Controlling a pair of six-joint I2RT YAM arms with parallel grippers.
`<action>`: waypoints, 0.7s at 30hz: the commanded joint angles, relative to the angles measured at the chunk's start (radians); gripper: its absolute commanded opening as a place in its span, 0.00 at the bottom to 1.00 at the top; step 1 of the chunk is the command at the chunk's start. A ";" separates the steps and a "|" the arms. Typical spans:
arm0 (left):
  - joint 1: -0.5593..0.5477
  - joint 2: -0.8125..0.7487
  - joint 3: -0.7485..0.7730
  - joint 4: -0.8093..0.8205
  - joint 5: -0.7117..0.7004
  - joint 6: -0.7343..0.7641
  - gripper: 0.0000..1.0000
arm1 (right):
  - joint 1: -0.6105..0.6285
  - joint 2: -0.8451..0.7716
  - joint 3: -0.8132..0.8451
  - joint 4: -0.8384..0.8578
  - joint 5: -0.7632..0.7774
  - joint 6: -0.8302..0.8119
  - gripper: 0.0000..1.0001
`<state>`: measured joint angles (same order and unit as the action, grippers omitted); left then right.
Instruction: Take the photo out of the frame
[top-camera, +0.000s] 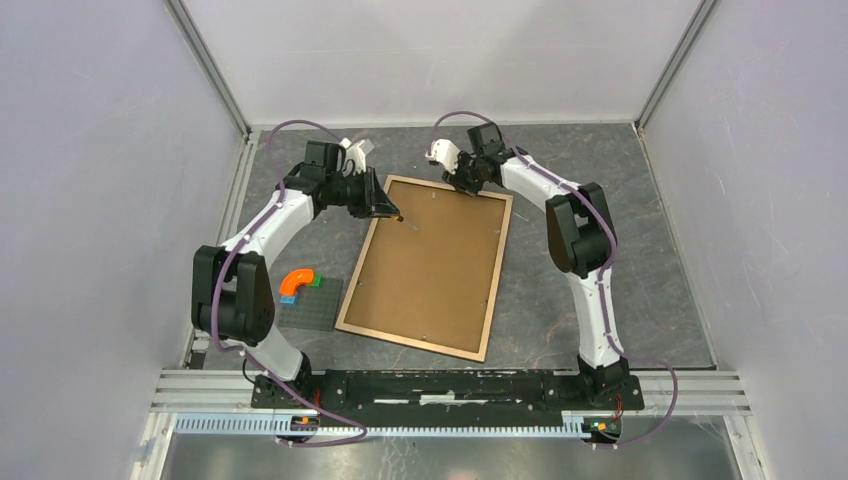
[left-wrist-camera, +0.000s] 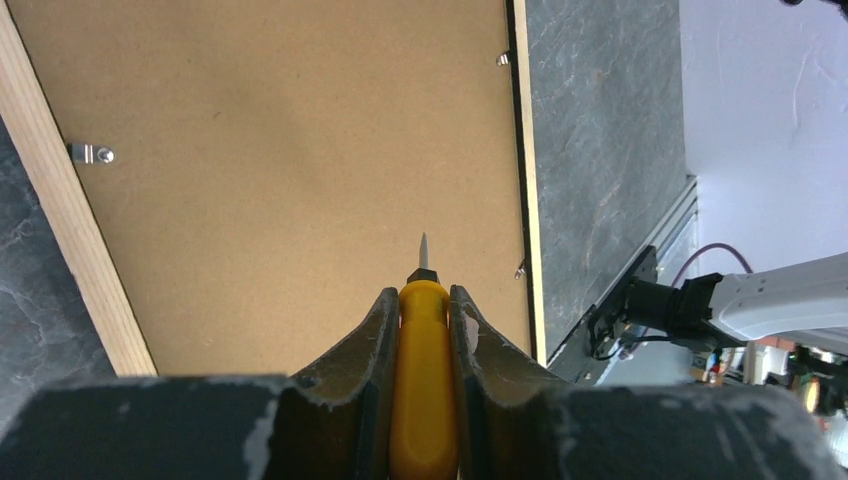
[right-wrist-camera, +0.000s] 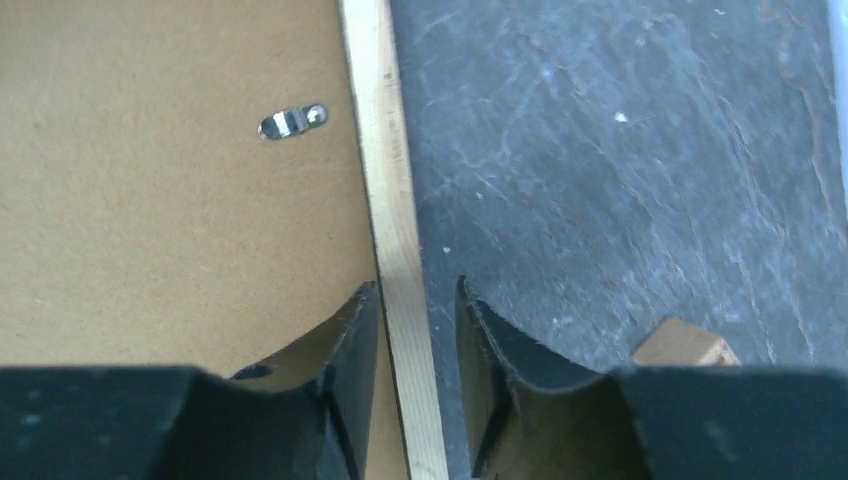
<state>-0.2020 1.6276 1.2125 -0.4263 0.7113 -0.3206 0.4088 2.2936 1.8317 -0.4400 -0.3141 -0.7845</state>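
The frame (top-camera: 430, 265) lies face down on the slate table, with its brown fibreboard back and light wood edging facing up. The photo is hidden under the backing. My left gripper (top-camera: 385, 207) is at the frame's far left corner, shut on a yellow-handled screwdriver (left-wrist-camera: 423, 380). Its metal tip points over the backing (left-wrist-camera: 280, 150). My right gripper (top-camera: 465, 188) is at the far edge, narrowly open. Its jaws (right-wrist-camera: 417, 290) straddle the wood edge (right-wrist-camera: 385, 150) with slate showing on one side. Metal clips (left-wrist-camera: 90, 153) (right-wrist-camera: 290, 121) sit along the backing's edge.
A small dark grey baseplate (top-camera: 310, 303) lies left of the frame, with an orange curved piece (top-camera: 296, 282) and small bricks on it. A small wooden block (right-wrist-camera: 685, 345) lies on the slate near my right gripper. White walls enclose the table.
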 joint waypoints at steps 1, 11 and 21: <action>-0.051 -0.004 0.032 0.063 -0.034 0.141 0.02 | -0.045 -0.199 -0.048 0.149 -0.041 0.249 0.46; -0.299 0.153 0.206 0.154 -0.192 0.270 0.02 | -0.312 -0.508 -0.508 0.097 -0.230 0.608 0.57; -0.467 0.358 0.425 0.137 -0.275 0.377 0.02 | -0.352 -0.531 -0.728 0.264 -0.250 0.852 0.57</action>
<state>-0.6380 1.9388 1.5528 -0.3187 0.4835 -0.0429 0.0505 1.7515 1.0931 -0.2920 -0.5236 -0.0753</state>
